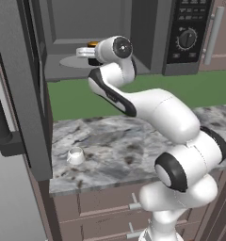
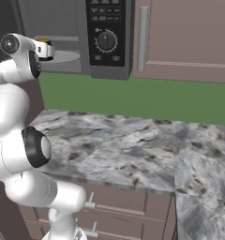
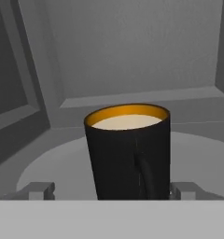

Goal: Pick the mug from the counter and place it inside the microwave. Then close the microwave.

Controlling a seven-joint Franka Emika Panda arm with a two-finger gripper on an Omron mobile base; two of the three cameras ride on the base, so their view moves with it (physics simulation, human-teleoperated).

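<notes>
Found arm bent high, reaching into the open microwave (image 1: 148,42). Observed gripper (image 3: 112,189) open around the mug (image 3: 128,151), standing upright on the turntable (image 3: 53,163). Noted white cup (image 1: 76,155) on marbled counter (image 1: 133,141), green wall (image 2: 133,96) behind.

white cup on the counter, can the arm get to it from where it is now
Probably yes, but not straight away: the tool is inside the microwave around the mug. The white cup stands alone on the counter, beside the open door.
</notes>
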